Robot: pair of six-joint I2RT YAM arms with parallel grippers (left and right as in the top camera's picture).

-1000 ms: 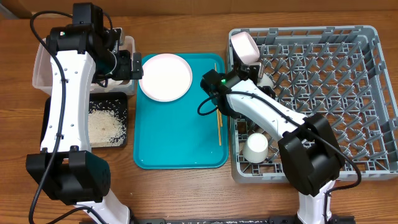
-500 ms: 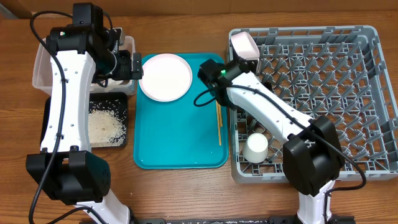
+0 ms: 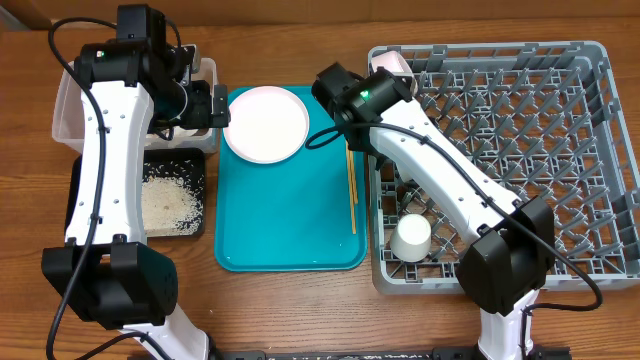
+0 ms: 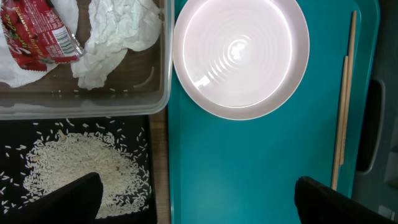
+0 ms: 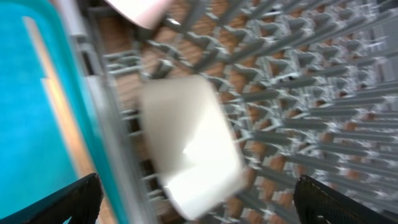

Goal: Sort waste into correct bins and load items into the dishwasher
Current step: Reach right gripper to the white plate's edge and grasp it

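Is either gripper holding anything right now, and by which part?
Nothing is held. The wrist views show the left gripper and right gripper with fingers spread wide and nothing between them.

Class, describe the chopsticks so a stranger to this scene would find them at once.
Find the big teal tray at the centre. Along its right edge lie two thin tan chopsticks side by side. Unlike the round white plate sharing the tray, they are long and slender.
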